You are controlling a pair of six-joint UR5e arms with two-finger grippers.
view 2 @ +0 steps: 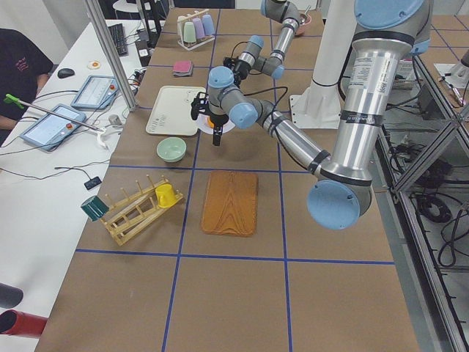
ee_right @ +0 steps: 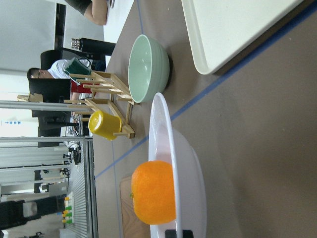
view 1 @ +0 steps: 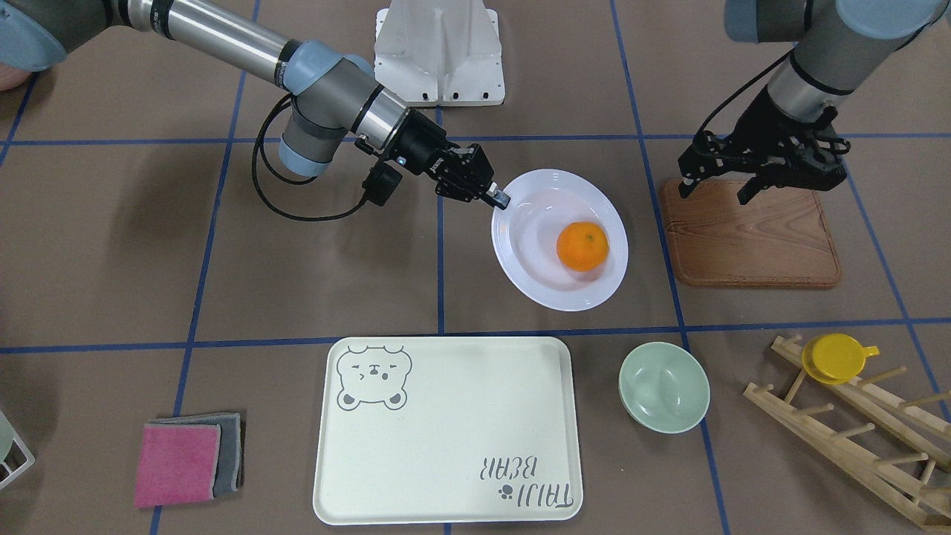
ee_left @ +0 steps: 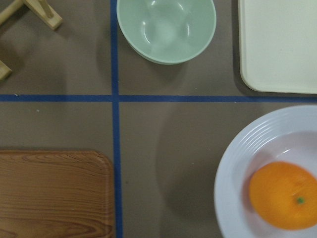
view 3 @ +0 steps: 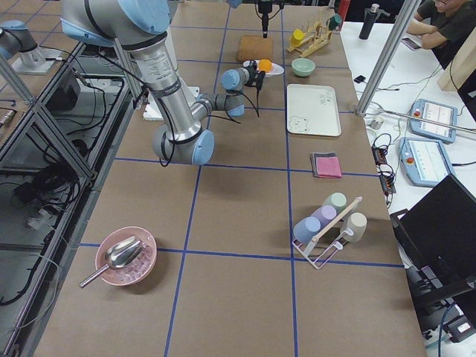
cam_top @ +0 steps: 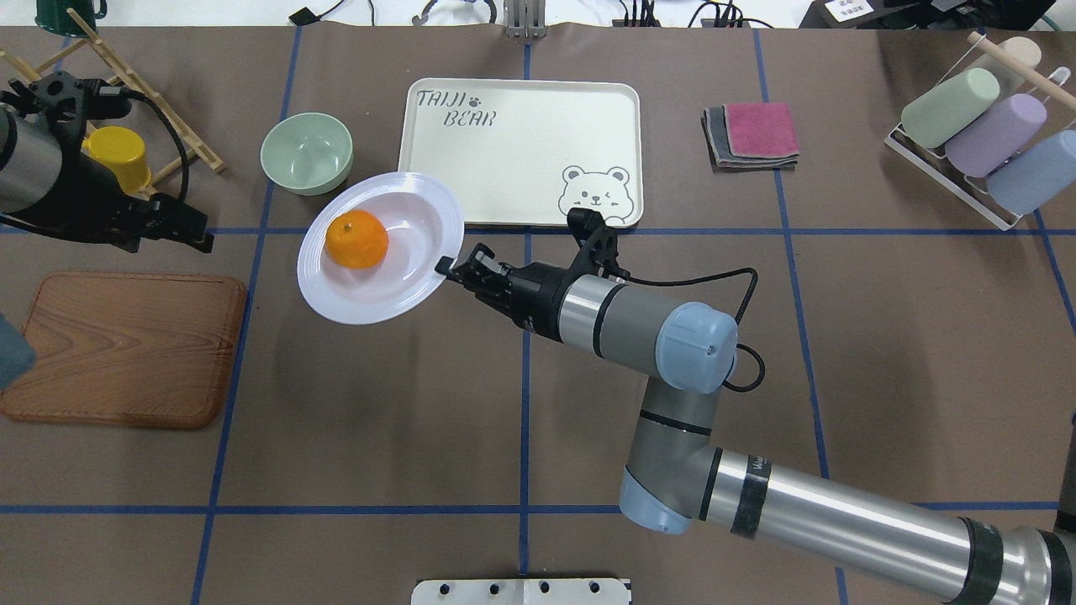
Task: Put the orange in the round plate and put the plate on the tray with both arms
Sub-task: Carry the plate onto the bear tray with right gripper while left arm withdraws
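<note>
Right hand [view 1: 499, 198] is seen in the front-facing view pinched on the rim of the round plate [view 1: 520, 276], on the side nearest the robot. The orange [view 1: 582, 246] is lying in the plate's hollow, off-centre and away from that pinch. The left hand [view 1: 717, 190] is held spread and empty over the back edge of the wooden board [view 1: 750, 245], apart from the plate. The tray [view 1: 446, 446] lies on the desk close by, and the plate is not yet set on it. In the overhead view the plate is found below the tray's corner and the pale green bowl [cam_top: 306, 153], near both. The left wrist view shows plate and orange at its lower right, with none of that hand's fingers visible. In the right wrist view the plate is seen edge-on, and it cannot be told whether it is raised. With only one rim gripped, the glossy plate could probably tip or slip, so the orange might roll out. The bowl might also be struck on the way.
</note>
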